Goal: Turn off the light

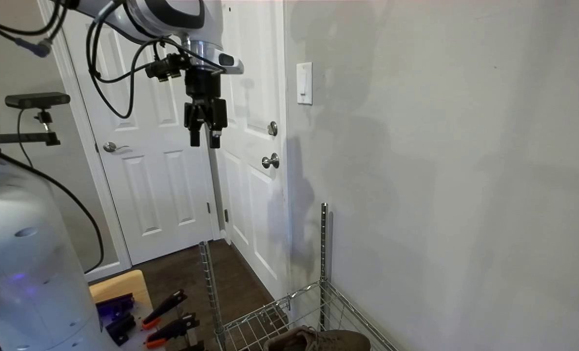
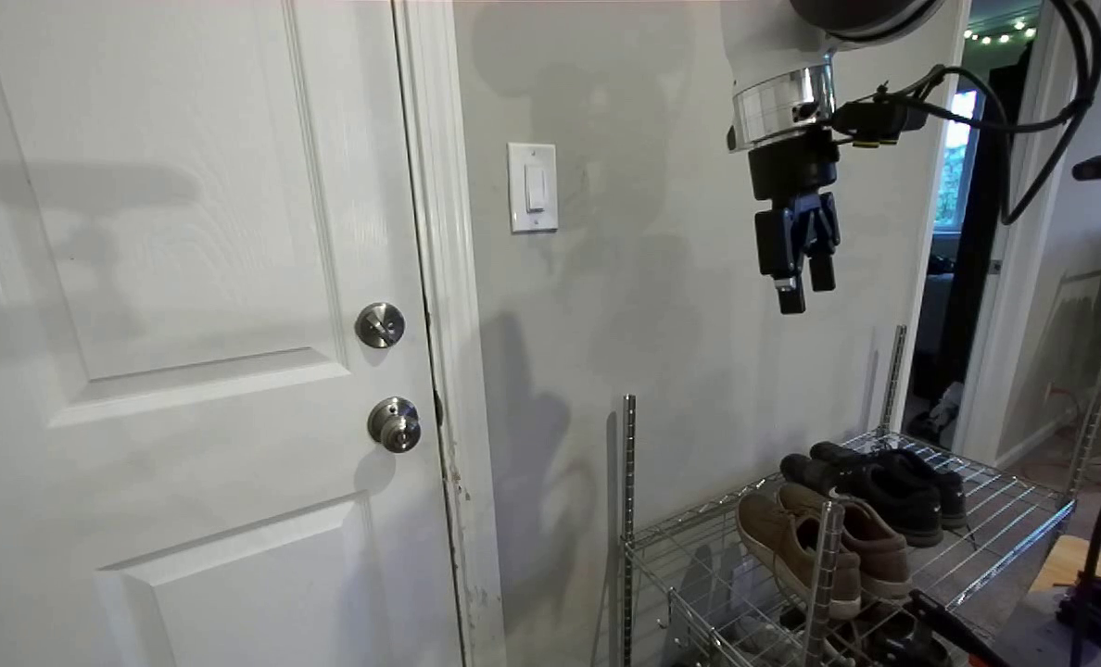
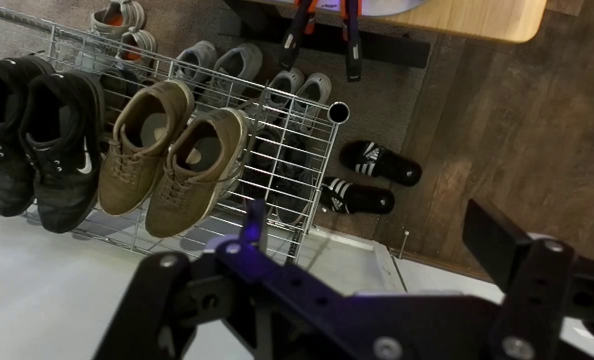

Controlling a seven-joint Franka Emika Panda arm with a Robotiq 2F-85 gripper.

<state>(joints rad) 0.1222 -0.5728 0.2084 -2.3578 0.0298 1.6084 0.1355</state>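
Light sw. (image 2: pixel 533 188) on wall (image 2: pixel 597 278), gripper (image 2: pixel 807 292) well apart fr. it.
Gripper pts dn., jaws wide apart in wrist view. Sw. upright just beside door frame (image 2: pixel 453 278), higher than door knob (image 2: pixel 394 425) in both ext. views. Wire rack (image 2: pixel 628 482) w/ brown shoes (image 3: pixel 182 200) & black shoes (image 3: pixel 62 195) below, by same wall.
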